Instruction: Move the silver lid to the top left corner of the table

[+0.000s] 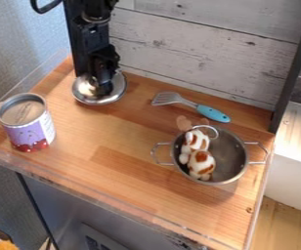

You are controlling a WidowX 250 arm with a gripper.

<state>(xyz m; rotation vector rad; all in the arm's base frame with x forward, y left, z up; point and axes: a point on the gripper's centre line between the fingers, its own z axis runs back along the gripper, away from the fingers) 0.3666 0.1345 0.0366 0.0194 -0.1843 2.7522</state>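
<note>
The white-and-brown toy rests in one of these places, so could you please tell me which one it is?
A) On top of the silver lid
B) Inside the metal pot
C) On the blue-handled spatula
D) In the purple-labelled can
B, because the toy lies within the rim of the metal pot, towards the picture's left side of it.

glossy metal lid point(115, 94), wooden table point(128, 163)

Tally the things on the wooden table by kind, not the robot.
Round silver metal lid: 1
Silver metal pot with two handles: 1
Slotted spatula with blue handle: 1
Cylindrical purple and white can: 1
White plush toy with orange-brown patches, in pot: 1
Total: 5
</note>
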